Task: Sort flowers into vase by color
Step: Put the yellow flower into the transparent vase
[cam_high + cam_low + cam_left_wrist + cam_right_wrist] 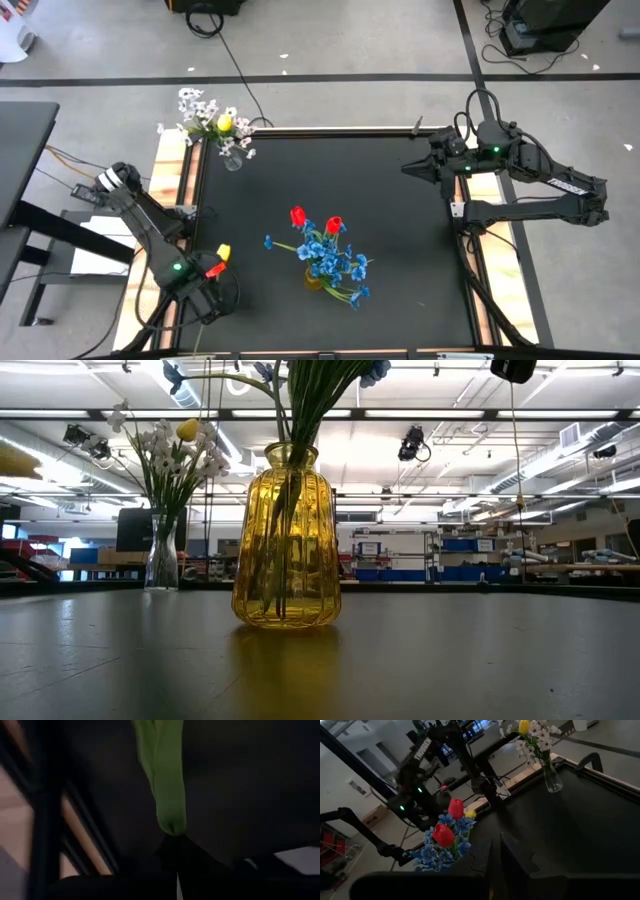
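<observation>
My left gripper (207,283) is at the table's near left corner, shut on a green stem (167,795) that carries a yellow tulip head (223,251). A red-orange spot (215,268) sits beside the yellow head; I cannot tell what it is. An amber vase (286,540) in the middle of the table holds blue sprays (335,265) and two red tulips (297,215). A clear glass vase (232,157) at the far left holds white sprays and a yellow tulip (226,123). My right gripper (408,168) waits shut near the far right edge. My left gripper pinches the green stem (172,827) between its two shut fingers. The stem runs straight on from the fingertips (175,847), and the yellow head (470,813) is at its far end, toward the middle of the table. Whether the flower is clear of the table does not show.
The black mat (400,250) has bare room between the two vases and on its right half. Wooden rails (185,175) and the arm bases border the left and right sides. Cables lie on the floor beyond the far edge.
</observation>
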You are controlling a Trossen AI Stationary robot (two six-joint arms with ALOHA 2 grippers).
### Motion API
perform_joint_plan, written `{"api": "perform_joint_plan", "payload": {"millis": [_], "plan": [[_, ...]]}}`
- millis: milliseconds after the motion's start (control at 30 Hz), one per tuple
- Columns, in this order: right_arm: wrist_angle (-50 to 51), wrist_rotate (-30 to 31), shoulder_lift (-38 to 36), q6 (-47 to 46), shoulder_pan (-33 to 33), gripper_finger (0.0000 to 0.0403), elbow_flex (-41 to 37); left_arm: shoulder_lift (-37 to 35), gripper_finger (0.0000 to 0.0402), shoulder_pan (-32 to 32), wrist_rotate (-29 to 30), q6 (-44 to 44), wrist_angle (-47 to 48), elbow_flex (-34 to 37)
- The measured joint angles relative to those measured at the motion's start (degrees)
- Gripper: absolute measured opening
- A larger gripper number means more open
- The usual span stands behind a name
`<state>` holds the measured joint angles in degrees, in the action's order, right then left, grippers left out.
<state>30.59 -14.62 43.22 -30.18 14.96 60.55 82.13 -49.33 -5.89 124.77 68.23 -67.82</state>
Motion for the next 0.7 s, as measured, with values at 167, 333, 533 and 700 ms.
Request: {"api": "perform_joint_plan", "payload": {"millis": [167, 333, 533, 700], "plan": [[-0.8, 0.1, 0.3, 0.2, 0.0, 0.0046, 0.0, 0.0, 0.0004, 1.0, 13.1, -3.3, 14.7, -14.1], [-11.9, 1.4, 2.5, -3.3, 0.0, 0.0048, -1.9, -0.1, 0.0004, 2.0, 35.8, -17.8, 19.9, -26.0], [-24.9, 0.4, 6.3, -6.6, 0.0, 0.0064, -4.5, 0.0, 0.0004, 7.2, 45.3, -35.2, 21.9, -36.2], [-31.1, 2.7, 9.8, -6.3, -1.0, 0.0067, -5.0, 0.0, 0.0004, 15.2, 45.2, -52.6, 21.9, -41.8]]}}
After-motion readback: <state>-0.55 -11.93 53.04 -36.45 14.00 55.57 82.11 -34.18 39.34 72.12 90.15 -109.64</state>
